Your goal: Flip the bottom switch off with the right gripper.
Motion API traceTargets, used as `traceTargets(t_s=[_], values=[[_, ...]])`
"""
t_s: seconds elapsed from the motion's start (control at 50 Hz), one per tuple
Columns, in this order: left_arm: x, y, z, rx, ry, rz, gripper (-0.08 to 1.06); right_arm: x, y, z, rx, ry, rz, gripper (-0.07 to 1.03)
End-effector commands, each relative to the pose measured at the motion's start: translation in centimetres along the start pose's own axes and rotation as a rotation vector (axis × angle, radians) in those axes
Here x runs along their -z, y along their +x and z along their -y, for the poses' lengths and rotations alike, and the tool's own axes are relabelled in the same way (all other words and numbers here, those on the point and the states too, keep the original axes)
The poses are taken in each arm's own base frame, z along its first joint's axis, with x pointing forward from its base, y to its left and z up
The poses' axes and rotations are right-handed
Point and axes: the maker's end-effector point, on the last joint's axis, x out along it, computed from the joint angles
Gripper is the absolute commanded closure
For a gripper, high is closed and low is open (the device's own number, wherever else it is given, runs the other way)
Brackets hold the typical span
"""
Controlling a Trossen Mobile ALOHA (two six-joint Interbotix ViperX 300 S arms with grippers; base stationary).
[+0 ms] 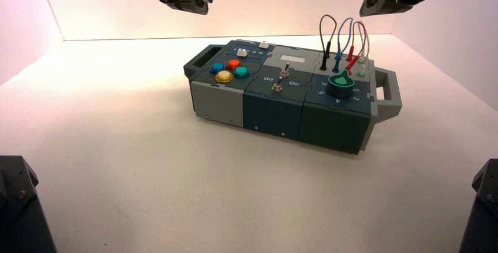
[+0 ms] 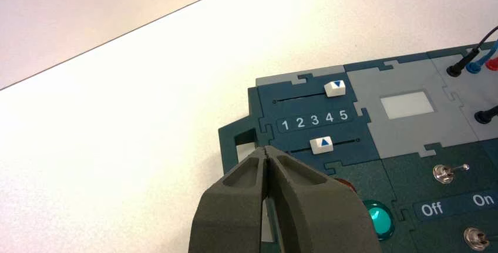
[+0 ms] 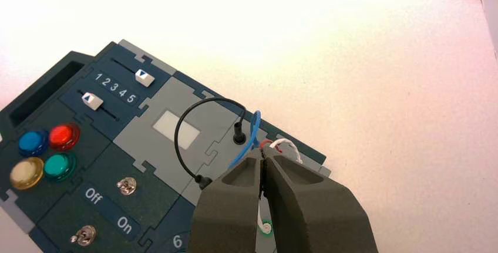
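The bottom switch (image 1: 277, 87) is the nearer of two small silver toggles on the box's dark middle panel, between the words Off and On. It also shows in the right wrist view (image 3: 85, 236) and at the edge of the left wrist view (image 2: 477, 238). My right gripper (image 1: 380, 5) hangs high behind the box's right end. Its jaws (image 3: 262, 154) are shut and hold nothing, and sit over the plugged wires (image 3: 246, 132), well away from the switch. My left gripper (image 1: 189, 5) is parked high at the back left, shut (image 2: 267, 150) and holding nothing.
The twin toggle (image 1: 285, 72) stands just behind the bottom switch. Coloured push buttons (image 1: 229, 71) sit to the left and a green knob (image 1: 341, 83) to the right. Wire loops (image 1: 343, 36) rise at the back right. Two sliders (image 2: 329, 115) lie at the back left.
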Motion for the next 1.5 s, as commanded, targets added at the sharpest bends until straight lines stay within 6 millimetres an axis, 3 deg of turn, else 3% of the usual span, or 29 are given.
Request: traceTargets(t_s=[0.02, 0.3, 0.42, 0.88, 1.22, 1.34, 1.5], values=[[-1.9, -0.4, 0.1, 0.002, -0.001, 0.048, 1.01, -2.0, -0.6, -0.9, -0.024, -0.018, 0.029, 0.99], [-2.0, -0.4, 0.1, 0.003, 0.001, 0.046, 1.00, -2.1, -1.6, -5.0, -0.123, -0.118, -0.029, 0.99], [-1.9, -0.4, 0.1, 0.003, 0.000, 0.042, 1.00, -2.0, -1.7, -5.8, -0.144, -0.134, -0.040, 0.99], [-1.1, 0.1, 0.9, 0.046, -0.003, -0.086, 1.00, -0.8, -1.7, -5.8, -0.145, -0.142, -0.106, 0.99], [0.7, 2.5, 1.4, 0.072, -0.010, -0.220, 1.00, 0.1, -2.0, -7.2, -0.181, -0.197, -0.152, 0.99], [1.9, 4.4, 0.7, 0.063, -0.024, -0.272, 1.00, 0.8, -2.2, -7.3, -0.185, -0.208, -0.190, 0.99], [2.9, 5.0, -0.6, 0.040, -0.054, -0.298, 1.01, 1.5, -2.5, -7.7, -0.198, -0.227, -0.220, 0.99]])
